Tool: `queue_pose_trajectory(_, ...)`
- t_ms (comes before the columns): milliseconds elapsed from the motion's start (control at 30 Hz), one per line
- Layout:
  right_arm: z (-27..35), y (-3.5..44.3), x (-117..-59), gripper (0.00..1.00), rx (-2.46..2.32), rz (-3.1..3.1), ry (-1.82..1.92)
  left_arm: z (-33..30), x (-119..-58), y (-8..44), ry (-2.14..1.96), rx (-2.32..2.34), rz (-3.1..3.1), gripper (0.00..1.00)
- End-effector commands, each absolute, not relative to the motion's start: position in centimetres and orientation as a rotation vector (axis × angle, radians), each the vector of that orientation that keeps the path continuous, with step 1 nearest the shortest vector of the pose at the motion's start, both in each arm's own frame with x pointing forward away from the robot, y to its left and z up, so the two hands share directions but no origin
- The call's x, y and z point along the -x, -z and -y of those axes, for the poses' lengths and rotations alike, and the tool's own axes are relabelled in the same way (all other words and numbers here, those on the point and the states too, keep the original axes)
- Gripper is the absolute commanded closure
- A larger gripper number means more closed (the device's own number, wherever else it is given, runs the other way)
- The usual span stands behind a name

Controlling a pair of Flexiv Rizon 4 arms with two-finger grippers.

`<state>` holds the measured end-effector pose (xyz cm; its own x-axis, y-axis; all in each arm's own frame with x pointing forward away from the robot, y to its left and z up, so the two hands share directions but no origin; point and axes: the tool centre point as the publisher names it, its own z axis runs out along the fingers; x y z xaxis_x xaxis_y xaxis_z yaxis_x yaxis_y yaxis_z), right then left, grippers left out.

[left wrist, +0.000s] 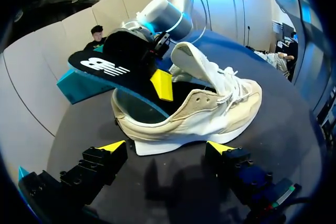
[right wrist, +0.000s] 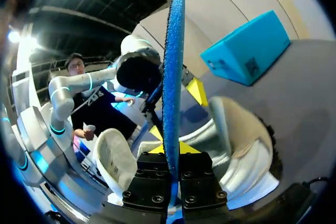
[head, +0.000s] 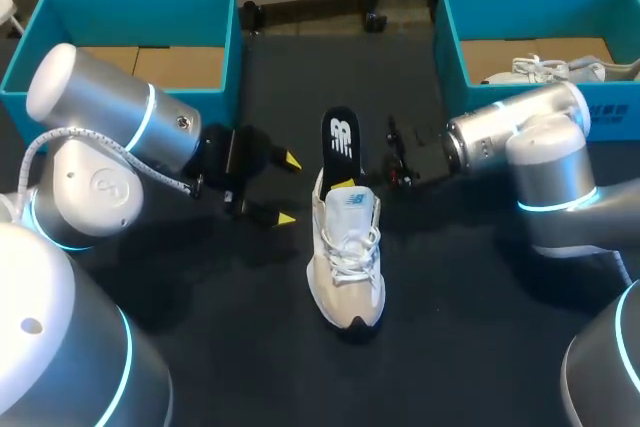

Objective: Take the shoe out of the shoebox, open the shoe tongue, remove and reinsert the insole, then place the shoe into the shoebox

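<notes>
Shoe (head: 347, 257) of cream mesh with white laces, tongue lifted, stands on the table (head: 480, 327) — right gripper (head: 345, 185) clamps the black, blue-backed insole (head: 341, 137) at its heel; left gripper (head: 287, 189) gapes beside it, holding nothing.

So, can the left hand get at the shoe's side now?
Probably yes: the left hand is open, facing the side of the shoe, with nothing between them. Only the heel opening is taken by the insole in the right hand.

A robotics lab is indicated by the left arm (head: 105, 112) and right arm (head: 525, 137) stationed at a black desk (head: 470, 337).
</notes>
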<state>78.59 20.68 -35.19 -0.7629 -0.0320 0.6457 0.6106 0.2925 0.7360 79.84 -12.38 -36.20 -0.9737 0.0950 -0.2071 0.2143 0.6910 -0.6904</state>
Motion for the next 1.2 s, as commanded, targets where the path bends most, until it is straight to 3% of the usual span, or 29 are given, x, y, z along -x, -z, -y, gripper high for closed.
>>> queue_pose_trajectory(33, -21.4, 36.0, -78.0, 1.00, 0.523, 2.005, 1.489, 12.3, -79.6, 36.2, 1.152, -0.255, -2.744, 0.00)
queue_pose_trajectory(233, -21.4, 35.8, -77.8, 1.00, 0.531, 2.026, 1.458, 12.5, -79.7, 36.2, 1.160, -0.277, -2.745, 0.00)
queue_pose_trajectory(267, -21.3, 35.4, -78.0, 0.88, 0.529, 2.039, 1.463, 12.5, -79.7, 36.2, 1.161, -0.281, -2.745, 0.00)
queue_pose_trajectory(333, -21.2, 34.8, -78.3, 0.73, 0.527, 2.066, 1.475, 12.6, -79.8, 36.2, 1.162, -0.287, -2.745, 0.00)
queue_pose_trajectory(500, -21.2, 33.4, -78.8, 0.62, 0.507, 2.111, 1.479, 12.6, -79.9, 36.2, 1.167, -0.292, -2.737, 0.00)
queue_pose_trajectory(700, -21.2, 32.5, -79.4, 0.58, 0.492, 2.143, 1.487, 12.6, -79.8, 36.2, 1.170, -0.284, -2.731, 0.00)
queue_pose_trajectory(1067, -20.2, 31.9, -81.2, 0.63, 0.461, 2.209, 1.412, 12.2, -79.5, 36.2, 1.167, -0.268, -2.730, 0.00)
queue_pose_trajectory(1100, -20.1, 32.0, -81.3, 0.68, 0.459, 2.213, 1.403, 12.2, -79.5, 36.2, 1.165, -0.266, -2.729, 0.00)
queue_pose_trajectory(1200, -20.0, 32.4, -81.5, 0.98, 0.454, 2.227, 1.362, 12.2, -79.4, 36.2, 1.163, -0.263, -2.729, 0.00)
